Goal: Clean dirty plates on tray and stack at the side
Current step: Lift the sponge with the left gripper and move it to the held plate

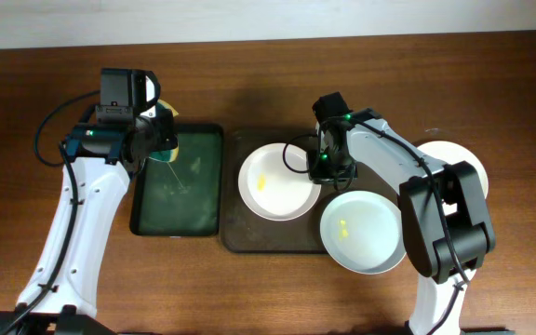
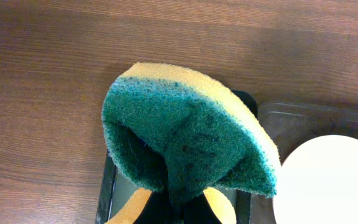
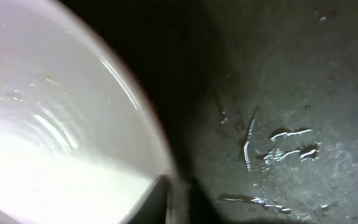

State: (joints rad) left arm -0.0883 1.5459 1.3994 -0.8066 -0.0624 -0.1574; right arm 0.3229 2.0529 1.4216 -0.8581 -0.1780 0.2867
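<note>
A white plate (image 1: pixel 277 181) with a yellow smudge lies on the left of the dark brown tray (image 1: pixel 249 237). My right gripper (image 1: pixel 322 170) is shut on its right rim. In the right wrist view the plate's rim (image 3: pixel 55 124) sits between the fingertips of that gripper (image 3: pixel 179 199), above the wet tray floor (image 3: pixel 291 93). A second smudged plate (image 1: pixel 363 231) overlaps the tray's right end. A third plate (image 1: pixel 449 154) lies on the table at the far right, partly behind the arm. My left gripper (image 2: pixel 185 214) is shut on a folded green and yellow sponge (image 2: pixel 185 130).
A narrower black tray (image 1: pixel 180 181) with a greenish bottom lies left of the brown tray, under the sponge (image 1: pixel 166 140) and the left gripper (image 1: pixel 156 140). Its rim (image 2: pixel 107 186) shows in the left wrist view, beside the brown tray (image 2: pixel 303 118) and a plate (image 2: pixel 328 180).
</note>
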